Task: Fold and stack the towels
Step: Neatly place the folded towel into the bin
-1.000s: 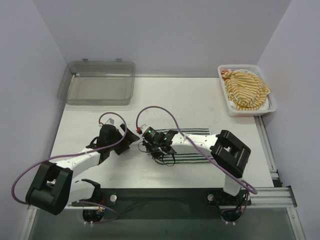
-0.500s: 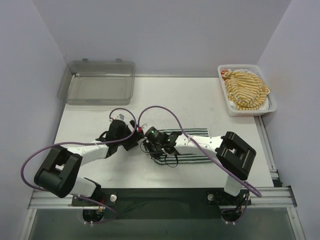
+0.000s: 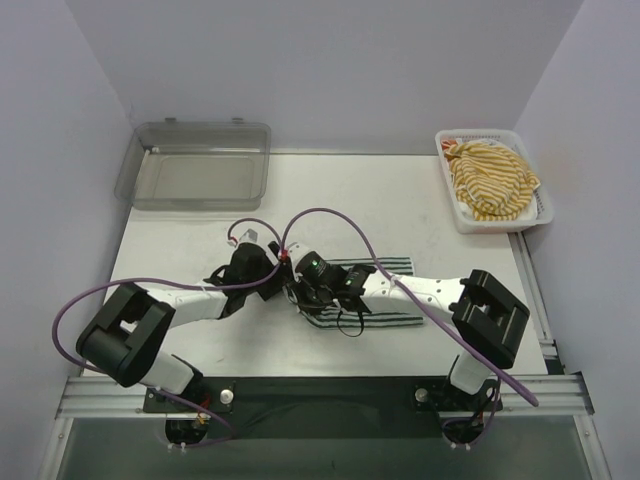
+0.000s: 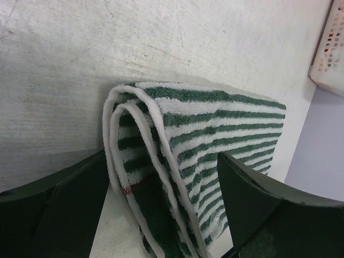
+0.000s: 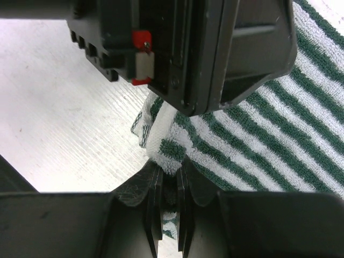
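The green-and-white striped towel (image 3: pixel 390 264) lies folded in a long band on the middle of the table (image 3: pixel 440 215), slightly right of centre, its long edges running left to right. Its left end is a rounded fold of several layers with a white hem, as the left wrist view (image 4: pixel 204 123) shows. The left gripper (image 3: pixel 281 283) stands wide apart at that end, one dark finger on each side of the fold (image 4: pixel 161 161), not pressing it. The right gripper (image 3: pixel 300 296) is closed, its two thin tips pinching a white-hemmed corner of the same towel (image 5: pixel 169 207), whose looped terry stripes fill the right of that view (image 5: pixel 279 123).

White tabletop shows on the far side of the towel up to the tray (image 3: pixel 195 165) at the far left and the basket (image 3: pixel 480 133) at the far right. It also shows to the left of the grippers. The towel's near edge is separated by a band of white tabletop from the dark rail at the table's near side.

The tray is clear grey plastic, shallow, with rounded corners. The basket is white plastic mesh, and a yellow-and-white striped towel (image 3: pixel 490 178) sits bunched inside it.

Two towels can be counted, along with one tray, one basket and two arms.
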